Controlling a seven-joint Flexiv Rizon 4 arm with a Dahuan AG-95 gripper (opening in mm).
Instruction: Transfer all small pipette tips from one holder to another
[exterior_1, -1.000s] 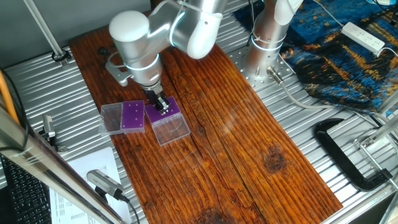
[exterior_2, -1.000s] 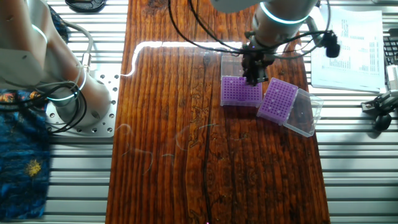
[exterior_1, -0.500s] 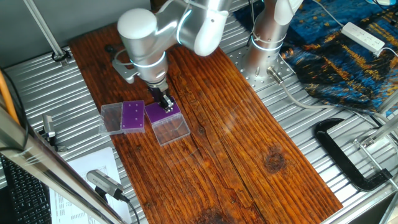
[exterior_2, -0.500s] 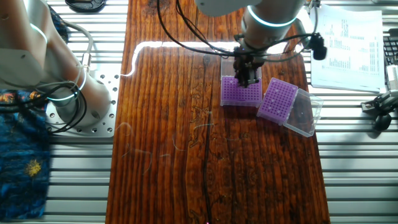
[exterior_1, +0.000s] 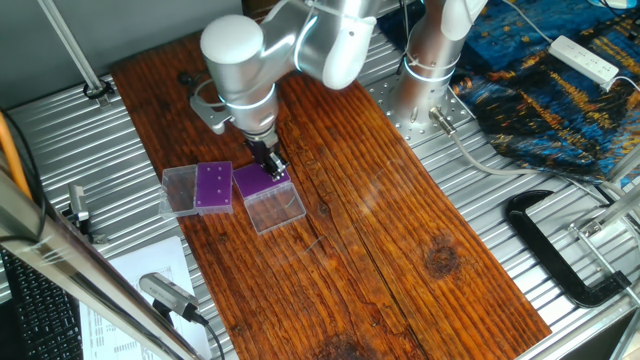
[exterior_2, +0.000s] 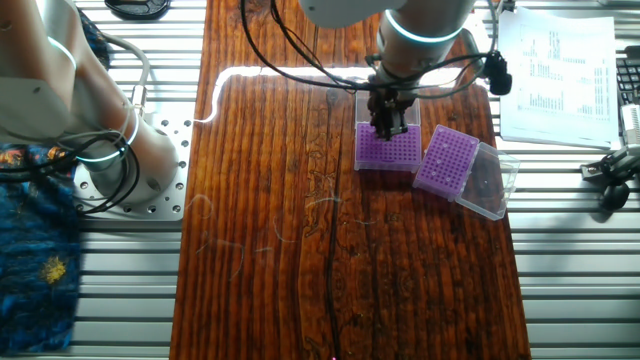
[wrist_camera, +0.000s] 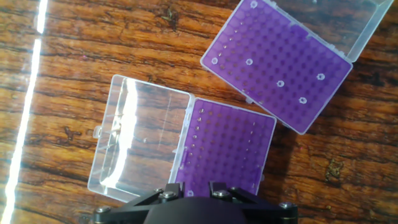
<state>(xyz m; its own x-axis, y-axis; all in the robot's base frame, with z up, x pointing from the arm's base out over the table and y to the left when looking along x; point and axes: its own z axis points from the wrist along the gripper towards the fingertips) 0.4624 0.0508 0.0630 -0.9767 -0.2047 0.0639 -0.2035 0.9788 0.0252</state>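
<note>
Hand view, L to R: the smaller clear lid (wrist_camera: 140, 140) is seen lying open and flat on the wooden surface (wrist_camera: 93, 50), hinged to the darker-purple rack (wrist_camera: 227, 149) just beside it. No tips can be made out in that rack's holes. The black gripper (wrist_camera: 198, 186) base and its two fingertips are shown, at the bottom edge, over the near end of the dark rack. The jaws are slightly apart.

Up and to the R, close to the dark rack but apart from it, the lighter-purple rack (wrist_camera: 280, 62) is set at an angle. Its big clear lid (wrist_camera: 339, 25) is folded back past it. The small pipette tips (wrist_camera: 280, 83) are seen as pale rings scattered across this lighter rack, approx. six or seven, none adjacent.

Other fixed view: the gripper (exterior_2: 389, 125) is held vertical over the dark rack (exterior_2: 388, 150), nr its far edge; contact can't be judged. The lighter rack (exterior_2: 447, 160) sits to the R, tilted.
</note>
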